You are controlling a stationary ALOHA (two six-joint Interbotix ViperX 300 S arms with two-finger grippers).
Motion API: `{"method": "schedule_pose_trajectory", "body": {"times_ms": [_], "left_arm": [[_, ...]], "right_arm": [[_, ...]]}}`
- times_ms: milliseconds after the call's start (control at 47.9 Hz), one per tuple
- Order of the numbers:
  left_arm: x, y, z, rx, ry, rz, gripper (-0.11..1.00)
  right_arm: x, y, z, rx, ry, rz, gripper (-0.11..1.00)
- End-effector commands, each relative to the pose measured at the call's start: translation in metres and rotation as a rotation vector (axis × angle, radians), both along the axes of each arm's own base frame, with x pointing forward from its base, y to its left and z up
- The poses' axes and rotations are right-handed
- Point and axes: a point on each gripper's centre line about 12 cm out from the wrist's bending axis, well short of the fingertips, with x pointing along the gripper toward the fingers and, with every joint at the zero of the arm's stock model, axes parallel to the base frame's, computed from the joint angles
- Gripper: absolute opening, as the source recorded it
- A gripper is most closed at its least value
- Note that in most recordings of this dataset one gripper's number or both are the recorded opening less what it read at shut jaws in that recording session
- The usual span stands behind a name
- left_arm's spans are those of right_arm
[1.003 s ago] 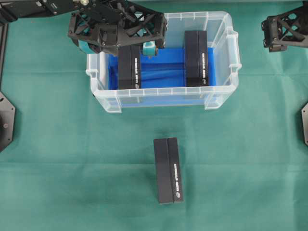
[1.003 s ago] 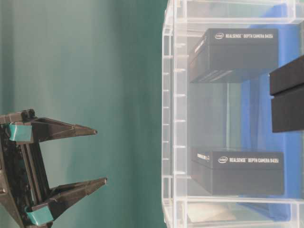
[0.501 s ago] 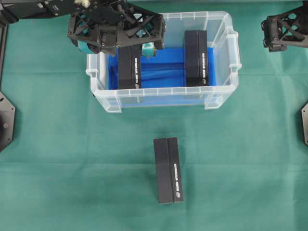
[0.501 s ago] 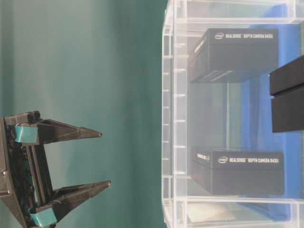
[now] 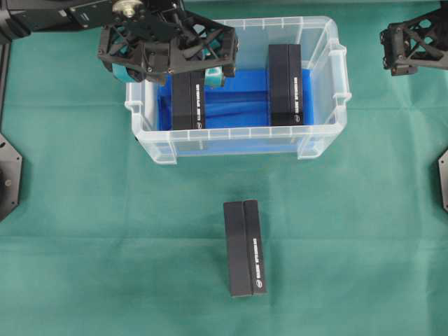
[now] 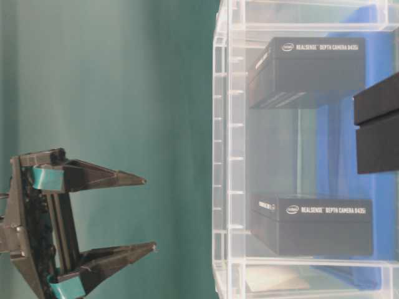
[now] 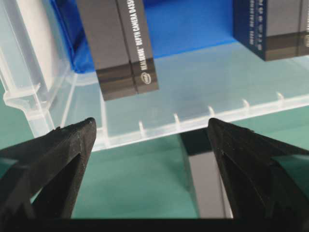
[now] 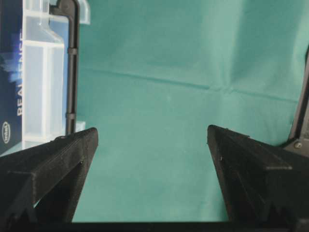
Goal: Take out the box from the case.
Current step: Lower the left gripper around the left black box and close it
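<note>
Two boxes inside: I see slim black rectangular cardboard boxes [image 5: 187, 99] [image 5: 285, 84] upright in the clear plastic case [image 5: 238, 143], one at nine o'clock, one at three.
Left end effector [image 5: 168, 63]: spread wide above the nine o'clock box, presumably lining up a grasp.
Right end effector [image 5: 399, 49]: spread wide, parked off the tabletop [image 5: 105, 231] at two o'clock, empty.

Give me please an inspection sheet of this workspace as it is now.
Surface: green cloth, creased.
Job's things: clear case with blue floor; left box and right box inside, apart; third box out on the cloth.
Clutter: nothing seen.
Grippers: left gripper open, empty, above the case's left end, over the left box; right gripper open, empty, over bare cloth right of the case.
Cables: nothing seen.
Surroundings: black mounts at the cloth's edges.
</note>
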Motion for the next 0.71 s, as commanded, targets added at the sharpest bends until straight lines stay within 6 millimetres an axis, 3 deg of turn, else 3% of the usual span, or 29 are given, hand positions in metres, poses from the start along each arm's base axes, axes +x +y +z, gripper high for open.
{"method": "schedule_pose_trajectory", "body": {"times_ms": [0, 689], "left_arm": [[-0.005, 0.000, 0.012, 0.017, -0.036, 0.003, 0.96], [-0.007, 0.010, -0.047, 0.033, 0.012, 0.039, 0.96]], "right_arm": [[-0.001, 0.000, 0.006, -0.014, -0.020, 0.002, 0.92], [0.001, -0.001, 0.005, -0.023, -0.024, 0.029, 0.92]]}}
